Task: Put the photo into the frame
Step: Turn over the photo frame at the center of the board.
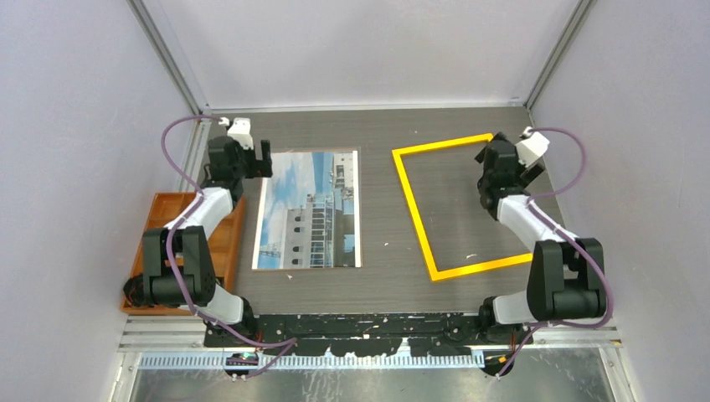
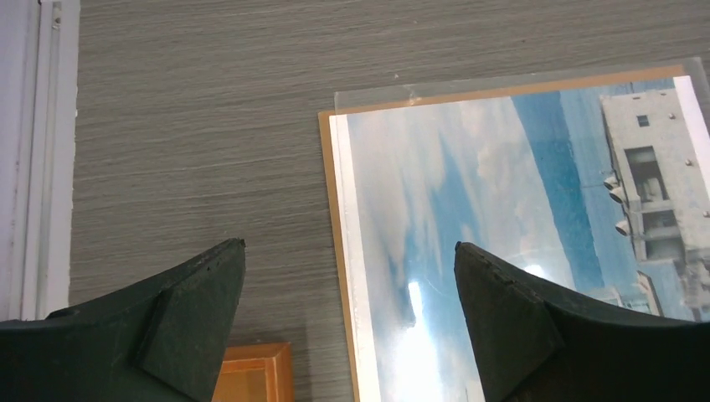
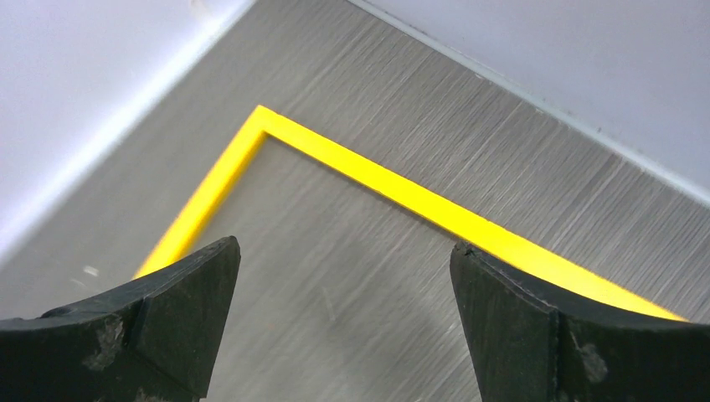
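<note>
Here, on the grey wood-grain tabletop (image 1: 381,209) between white walls (image 1: 360,50), the photo (image 1: 310,209) lies face-up left of centre, the yellow frame (image 1: 413,209) flat at right, left claw (image 2: 349,251) and right claw (image 3: 345,247) both spread apart.

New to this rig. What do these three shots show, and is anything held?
Two robot arms are bolted at the near edge of the table. The wide picture looks down from above and behind them; the other two come from wrist cameras, so the dark wedges are each arm's own fingers. On it lie the photo on a brown backing board, the empty yellow frame to its right, and an orange tray under the left arm. The left gripper hovers by the photo's corner, the right gripper over a frame corner. Both are open and hold nothing.
</note>
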Controlling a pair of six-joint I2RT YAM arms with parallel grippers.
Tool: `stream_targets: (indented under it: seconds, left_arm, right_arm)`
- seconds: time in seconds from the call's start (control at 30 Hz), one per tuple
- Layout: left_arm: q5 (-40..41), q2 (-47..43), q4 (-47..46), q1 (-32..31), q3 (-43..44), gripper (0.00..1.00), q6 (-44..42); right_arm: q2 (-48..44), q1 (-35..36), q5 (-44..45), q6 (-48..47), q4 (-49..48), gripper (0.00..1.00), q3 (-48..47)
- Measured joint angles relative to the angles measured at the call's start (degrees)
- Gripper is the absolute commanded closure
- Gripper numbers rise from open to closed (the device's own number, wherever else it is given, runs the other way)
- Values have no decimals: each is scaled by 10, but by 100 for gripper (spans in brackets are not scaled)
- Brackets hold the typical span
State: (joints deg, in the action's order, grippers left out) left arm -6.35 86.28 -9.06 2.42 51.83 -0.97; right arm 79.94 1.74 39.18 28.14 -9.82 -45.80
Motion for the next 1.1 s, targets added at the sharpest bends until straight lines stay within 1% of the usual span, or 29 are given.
stream_targets:
  seconds: [0.07,0.17,0.23,0.3,0.37,0.43,0.53,0.6,0.7,0.8,0.87,0.97,1.1]
  left_arm:
    - [-10,-6,70,4,40,3,-11]
    - [-38,-10,169,13,82,4,-21]
    - [-58,-10,233,19,107,4,-28]
    - [-80,-10,287,21,130,1,-30]
    - [-106,-10,330,21,150,0,-31]
    - [-134,-9,370,21,168,0,-30]
    - [-166,-6,412,15,187,0,-29]
    - [-176,-3,433,8,190,0,-29]
    - [-177,1,457,-11,190,0,-33]
    - [-177,6,481,-40,190,0,-42]
    - [-177,9,495,-57,191,0,-45]
    - [-177,14,512,-76,194,0,-51]
    - [-174,23,531,-85,203,0,-55]
  right_arm:
    - [-26,-22,-13,69,57,0,-20]
    - [-50,-80,-124,129,99,0,-24]
    - [-36,-90,-175,142,149,0,-51]
    - [-2,-64,-209,138,204,0,-103]
    - [38,-9,-228,123,249,0,-163]
    - [71,68,-229,99,281,0,-213]
    - [86,166,-235,73,313,0,-232]
    - [90,210,-241,57,336,0,-232]
    - [102,234,-246,34,357,1,-229]
    - [117,237,-258,14,370,9,-219]
    - [129,240,-266,2,376,18,-208]
    - [144,248,-270,-9,382,23,-194]
    - [160,269,-272,-13,384,28,-177]
